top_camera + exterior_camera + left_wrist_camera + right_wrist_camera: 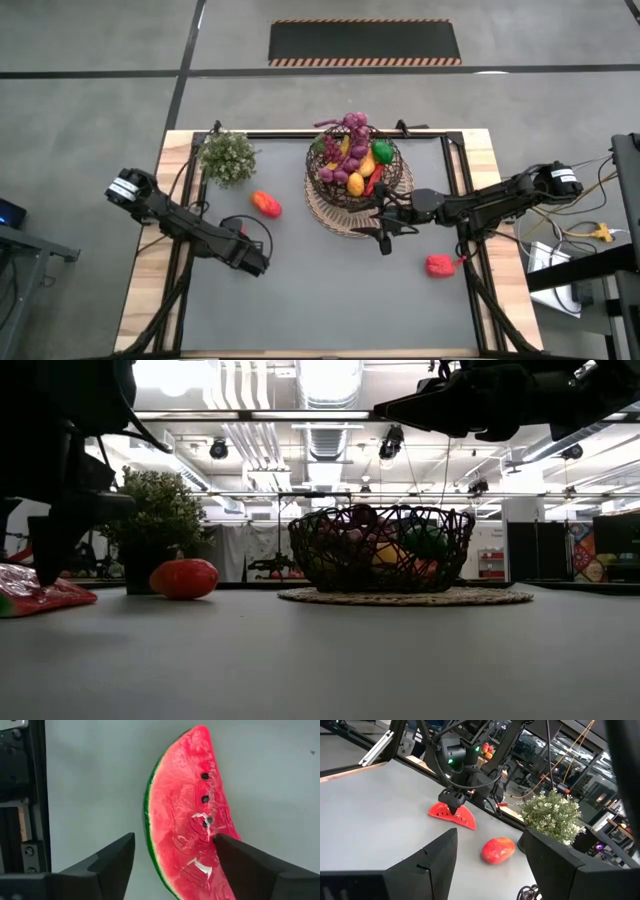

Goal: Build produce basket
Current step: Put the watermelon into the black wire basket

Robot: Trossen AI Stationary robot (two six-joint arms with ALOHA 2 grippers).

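Note:
The dark wire basket [392, 182] stands on a round woven mat [325, 212] at the table's far middle and holds grapes, a banana, a lime and other toy produce. A watermelon slice [185, 815] lies flat on the table under my left gripper [174, 837], which is open and points down over it; the high view hides the slice under the gripper [255, 262]. A mango [266, 204] lies on the table between the plant and the basket. A red toy [440, 265] lies at the right. My right gripper [385, 232] is open and empty, raised just near of the basket. My left gripper comes at the watermelon slice from above, pointing down, with its fingers across the slice. One finger [112, 862] stands outside the green rind, and the other [240, 860] overlaps the red flesh [207, 827] near the straight edge. I cannot tell whether either finger touches it.
A bushy green plant [228, 158] stands at the far left of the table. A black frame rail [22, 795] runs close beside the slice. Open grey table lies along the near side.

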